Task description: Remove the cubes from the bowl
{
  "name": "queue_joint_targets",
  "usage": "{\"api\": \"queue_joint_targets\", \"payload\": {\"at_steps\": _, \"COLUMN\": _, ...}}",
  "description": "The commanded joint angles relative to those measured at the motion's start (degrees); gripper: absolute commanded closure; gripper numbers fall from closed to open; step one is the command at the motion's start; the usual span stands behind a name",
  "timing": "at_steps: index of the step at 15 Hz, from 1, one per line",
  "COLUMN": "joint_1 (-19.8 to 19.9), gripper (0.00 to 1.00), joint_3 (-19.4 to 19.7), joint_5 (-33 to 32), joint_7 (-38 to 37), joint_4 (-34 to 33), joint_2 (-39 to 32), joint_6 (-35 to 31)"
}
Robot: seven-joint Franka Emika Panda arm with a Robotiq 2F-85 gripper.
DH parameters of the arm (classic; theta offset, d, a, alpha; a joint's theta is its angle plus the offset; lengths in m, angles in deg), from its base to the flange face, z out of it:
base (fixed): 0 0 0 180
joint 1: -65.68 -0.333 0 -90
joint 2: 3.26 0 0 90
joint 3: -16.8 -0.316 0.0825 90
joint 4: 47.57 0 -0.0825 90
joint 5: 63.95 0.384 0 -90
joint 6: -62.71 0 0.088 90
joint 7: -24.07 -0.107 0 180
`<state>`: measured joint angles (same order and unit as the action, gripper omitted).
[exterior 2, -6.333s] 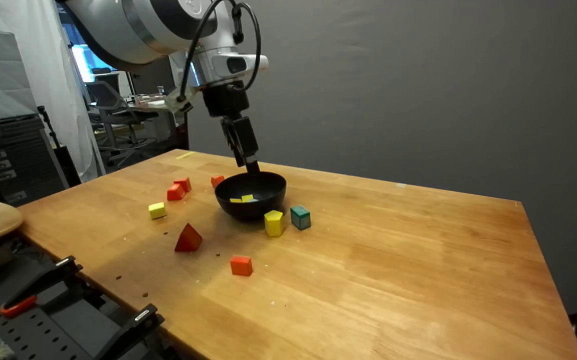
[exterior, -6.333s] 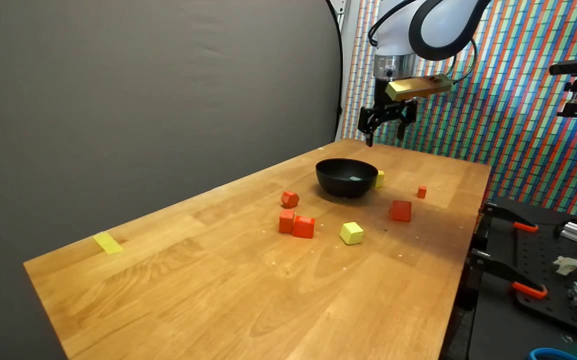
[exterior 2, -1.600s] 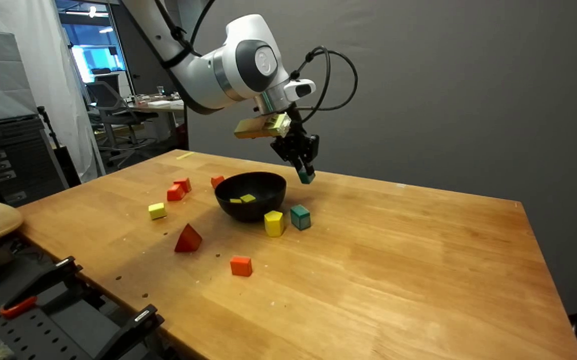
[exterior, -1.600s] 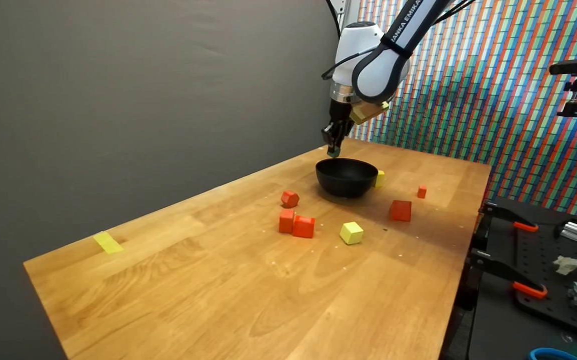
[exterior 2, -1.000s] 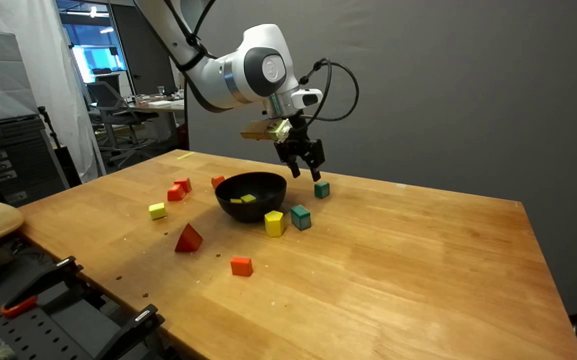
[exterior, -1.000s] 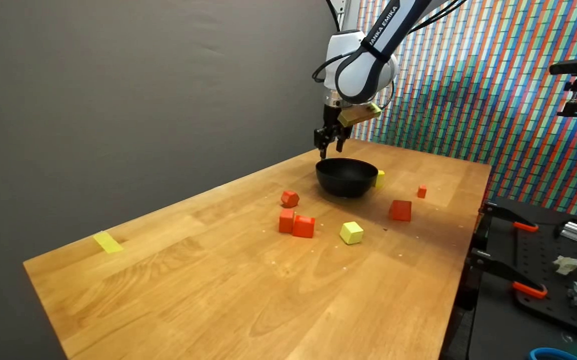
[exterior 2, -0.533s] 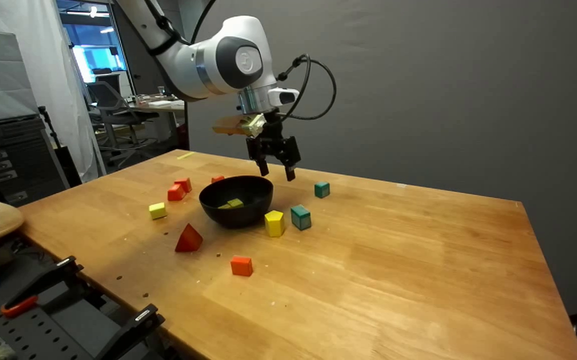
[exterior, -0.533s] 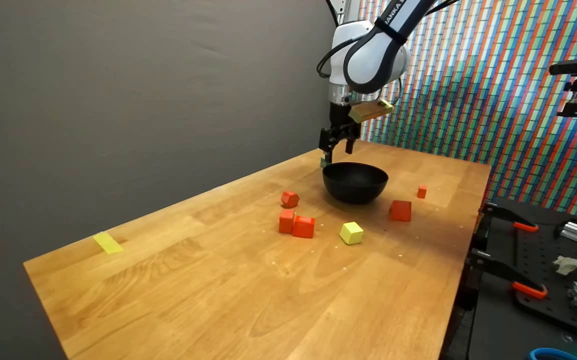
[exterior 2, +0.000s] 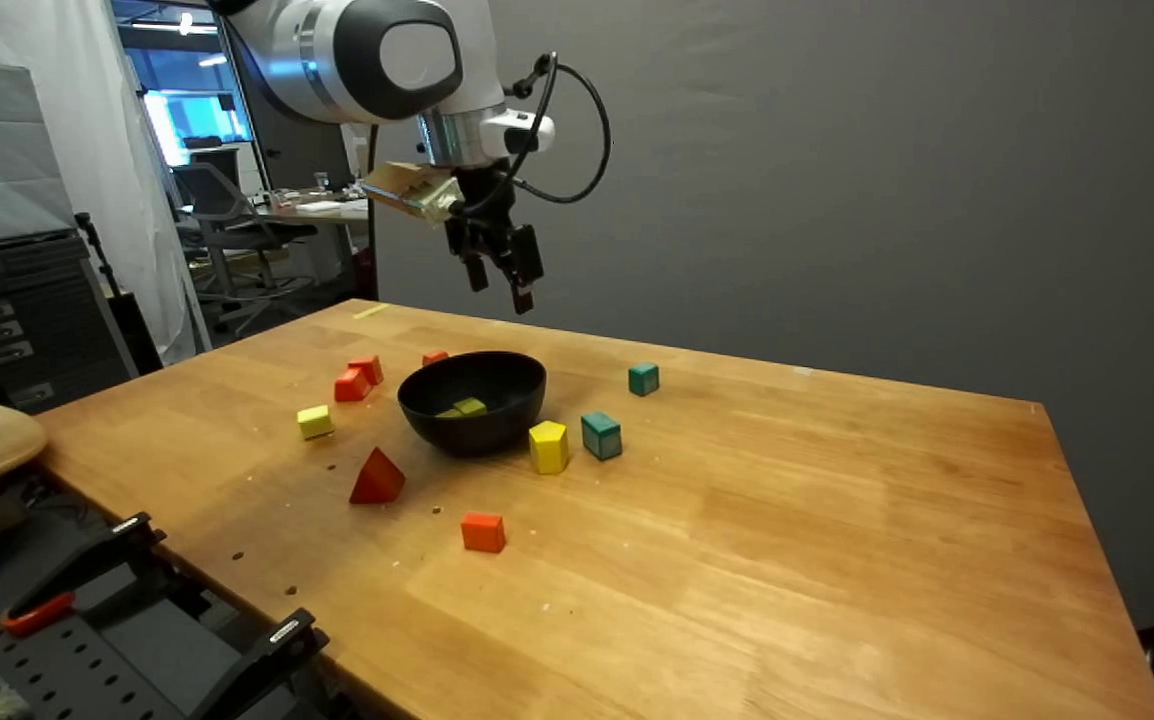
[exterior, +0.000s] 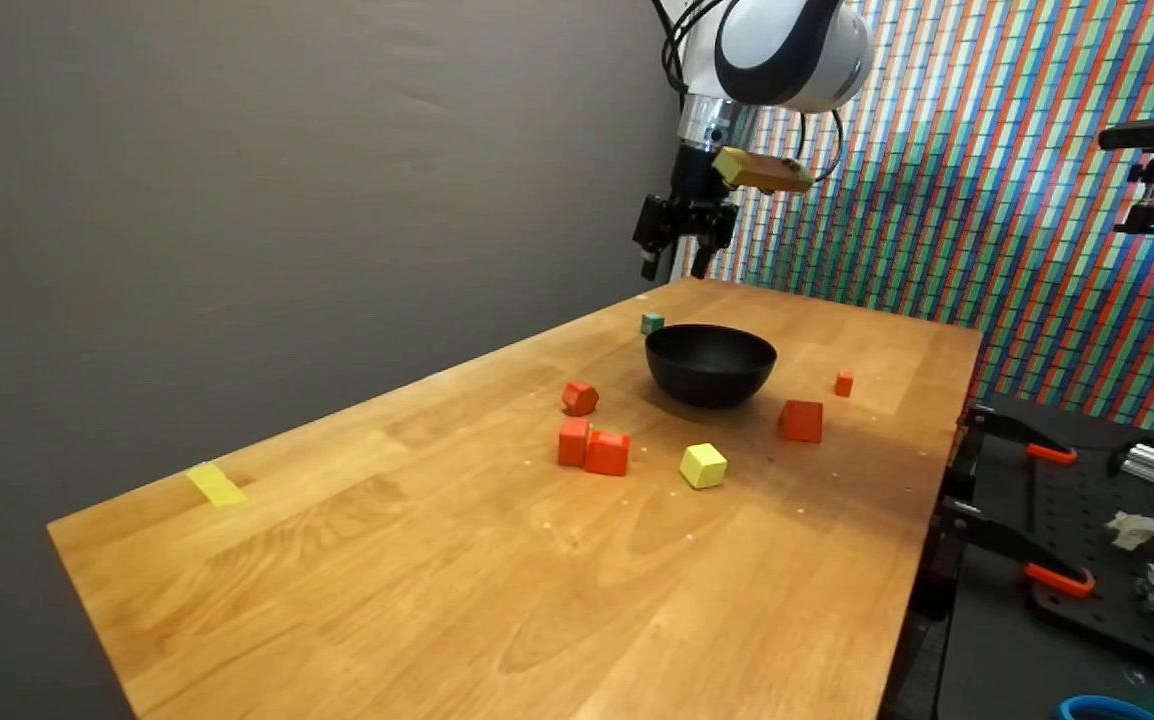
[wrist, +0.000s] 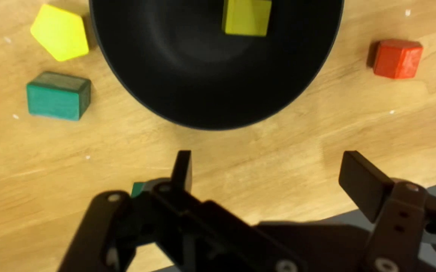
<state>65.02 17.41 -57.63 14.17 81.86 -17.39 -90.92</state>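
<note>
From left to right in an exterior view, a pale yellow cube (exterior 2: 315, 422) and a pair of orange-red blocks (exterior 2: 353, 385) lie on the wooden desk (exterior 2: 837, 520), outside the round black bowl (exterior 2: 472, 437). Low inside the bowl rests a darker yellow cube (wrist: 249, 17); a second yellow patch (exterior 2: 449, 413) shows beside it, whether another piece cannot be told. Higher up, apart from the bowl, hangs the black two-fingered hand (exterior 2: 500, 290), released, with nothing between its fingers (wrist: 365, 185).

Fetching the darker yellow cube seems the next step. In the wrist view its sides lie nearly square to the fingers, so little turning should be needed. The hand should centre over it, descend straight without nudging the bowl's wall, squeeze gently, then lift vertically past the rim, setting it down away from the yellow pentagonal prism (exterior 2: 548, 447) and the teal rectangular block (exterior 2: 601, 436) farther right.
</note>
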Motion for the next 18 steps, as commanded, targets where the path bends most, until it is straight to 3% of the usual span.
{"api": "queue_joint_targets", "payload": {"at_steps": 1, "joint_1": 1.67, "gripper": 0.21, "joint_3": -0.64, "joint_5": 3.01, "joint_7": 2.42, "joint_4": 1.59, "joint_2": 3.21, "joint_6": 9.11}}
{"api": "queue_joint_targets", "payload": {"at_steps": 4, "joint_1": 2.16, "gripper": 0.41, "joint_3": -0.67, "joint_5": 4.69, "joint_7": 4.24, "joint_4": 0.68, "joint_2": 1.31, "joint_6": 13.45}}
{"api": "queue_joint_targets", "payload": {"at_steps": 5, "joint_1": 2.01, "gripper": 0.4, "joint_3": -0.34, "joint_5": 4.12, "joint_7": 3.85, "joint_4": 0.28, "joint_2": 0.36, "joint_6": 13.97}}
{"api": "queue_joint_targets", "payload": {"at_steps": 7, "joint_1": 1.96, "gripper": 0.46, "joint_3": -0.16, "joint_5": 3.72, "joint_7": 3.44, "joint_4": -0.56, "joint_2": -2.11, "joint_6": 13.88}}
{"api": "queue_joint_targets", "payload": {"at_steps": 8, "joint_1": 1.96, "gripper": 0.29, "joint_3": -0.13, "joint_5": 3.67, "joint_7": 3.18, "joint_4": -0.88, "joint_2": -3.48, "joint_6": 13.32}}
{"api": "queue_joint_targets", "payload": {"at_steps": 9, "joint_1": 1.98, "gripper": 0.21, "joint_3": -0.17, "joint_5": 3.79, "joint_7": 3.04, "joint_4": -1.14, "joint_2": -4.55, "joint_6": 13.29}}
{"api": "queue_joint_targets", "payload": {"at_steps": 13, "joint_1": 1.73, "gripper": 0.18, "joint_3": -0.5, "joint_5": 3.68, "joint_7": 2.77, "joint_4": -1.91, "joint_2": -8.1, "joint_6": 13.04}}
{"api": "queue_joint_targets", "payload": {"at_steps": 15, "joint_1": 1.83, "gripper": 0.33, "joint_3": -0.98, "joint_5": 4.2, "joint_7": 3.07, "joint_4": -2.04, "joint_2": -8.95, "joint_6": 13.06}}
{"api": "queue_joint_targets", "payload": {"at_steps": 17, "joint_1": 2.01, "gripper": 0.41, "joint_3": -1.6, "joint_5": 5.31, "joint_7": 3.04, "joint_4": -2.43, "joint_2": -9.46, "joint_6": 12.82}}
{"api": "queue_joint_targets", "payload": {"at_steps": 18, "joint_1": 2.14, "gripper": 0.55, "joint_3": -2.02, "joint_5": 6.27, "joint_7": 3.06, "joint_4": -2.79, "joint_2": -9.66, "joint_6": 12.84}}
